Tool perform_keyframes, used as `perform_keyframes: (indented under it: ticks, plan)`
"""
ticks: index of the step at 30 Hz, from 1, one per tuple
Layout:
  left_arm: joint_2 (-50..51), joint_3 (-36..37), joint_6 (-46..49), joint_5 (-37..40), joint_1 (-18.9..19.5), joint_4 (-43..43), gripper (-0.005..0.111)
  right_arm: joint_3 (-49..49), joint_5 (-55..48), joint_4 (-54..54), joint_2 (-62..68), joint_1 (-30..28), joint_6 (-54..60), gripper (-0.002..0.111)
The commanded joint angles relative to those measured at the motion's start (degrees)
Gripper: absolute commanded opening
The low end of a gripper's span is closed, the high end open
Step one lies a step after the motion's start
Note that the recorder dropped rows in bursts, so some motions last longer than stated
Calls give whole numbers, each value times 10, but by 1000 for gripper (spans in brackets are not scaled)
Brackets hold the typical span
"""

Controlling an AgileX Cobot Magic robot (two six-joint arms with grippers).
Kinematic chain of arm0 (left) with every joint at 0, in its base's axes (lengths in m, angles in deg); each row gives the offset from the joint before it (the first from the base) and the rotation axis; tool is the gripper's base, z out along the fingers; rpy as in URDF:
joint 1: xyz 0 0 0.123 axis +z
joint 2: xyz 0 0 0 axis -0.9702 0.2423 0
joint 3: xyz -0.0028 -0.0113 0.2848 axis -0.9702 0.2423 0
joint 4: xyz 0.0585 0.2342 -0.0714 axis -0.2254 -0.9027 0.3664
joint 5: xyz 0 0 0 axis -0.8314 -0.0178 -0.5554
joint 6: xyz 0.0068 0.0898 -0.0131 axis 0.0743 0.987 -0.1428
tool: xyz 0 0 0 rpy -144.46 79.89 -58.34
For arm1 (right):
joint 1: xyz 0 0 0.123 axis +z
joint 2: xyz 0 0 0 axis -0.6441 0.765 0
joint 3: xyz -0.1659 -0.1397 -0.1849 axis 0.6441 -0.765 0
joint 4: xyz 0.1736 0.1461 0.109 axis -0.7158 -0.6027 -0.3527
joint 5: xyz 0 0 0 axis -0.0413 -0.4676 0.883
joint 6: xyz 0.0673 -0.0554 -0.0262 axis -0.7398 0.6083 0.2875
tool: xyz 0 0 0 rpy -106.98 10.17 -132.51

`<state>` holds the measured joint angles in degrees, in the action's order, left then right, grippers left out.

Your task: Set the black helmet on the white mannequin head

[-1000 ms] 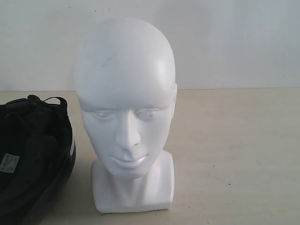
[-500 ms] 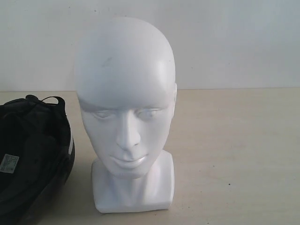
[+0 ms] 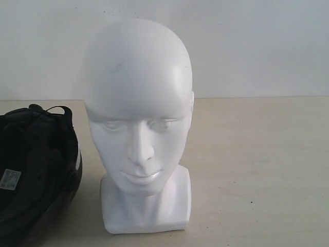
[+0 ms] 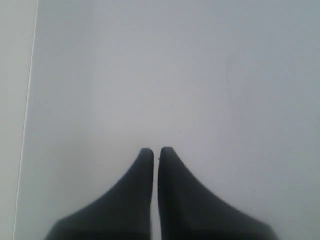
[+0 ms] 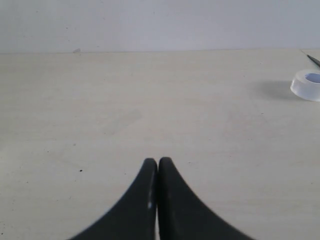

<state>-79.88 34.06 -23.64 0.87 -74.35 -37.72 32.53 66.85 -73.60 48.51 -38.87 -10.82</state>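
The white mannequin head (image 3: 138, 103) stands upright on its blocky base in the middle of the beige table (image 3: 257, 170), face toward the camera. The black helmet (image 3: 36, 175) lies at the left edge of the exterior view, turned opening-up so its dark lining and chin straps show; part of it is cut off by the frame. Neither gripper appears in the exterior view. My left gripper (image 4: 156, 150) is shut with nothing held, facing a plain white surface. My right gripper (image 5: 158, 160) is shut and empty above bare tabletop.
A white wall (image 3: 257, 46) runs behind the table. In the right wrist view a clear roll of tape (image 5: 307, 84) lies on the table near the frame's edge, with a thin dark object (image 5: 314, 60) beside it.
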Motion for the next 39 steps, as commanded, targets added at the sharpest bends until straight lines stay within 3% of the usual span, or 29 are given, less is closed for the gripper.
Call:
perform_keyframes:
  ticks: [1,14,19,24,27,29,30,31,33,39]
  plan:
    - [4,-3,2,-57,-2,-1,4,0,7,0,-3,-1,1,0]
    - [53,-34,-17,-2,-2,2,4,0,7,0,-3,-1,1,0]
    - [150,-151,-21,158,-2,2,4,0,7,0,-3,-1,1,0]
    - [278,-325,-5,363,-2,41,4,0,7,9,-3,-1,1,0]
    - [348,-416,101,510,-2,142,4,0,7,9,-3,-1,1,0]
    - [416,-492,200,627,-2,274,4,0,7,9,-3,-1,1,0]
    - [440,-511,206,654,-2,300,4,0,7,9,-3,-1,1,0]
    - [487,-560,201,736,-2,342,4,0,7,8,-3,-1,1,0]
    - [560,-633,161,853,-2,343,4,0,7,7,-3,-1,1,0]
    - [662,-665,203,853,-19,333,4,0,7,7,-3,-1,1,0]
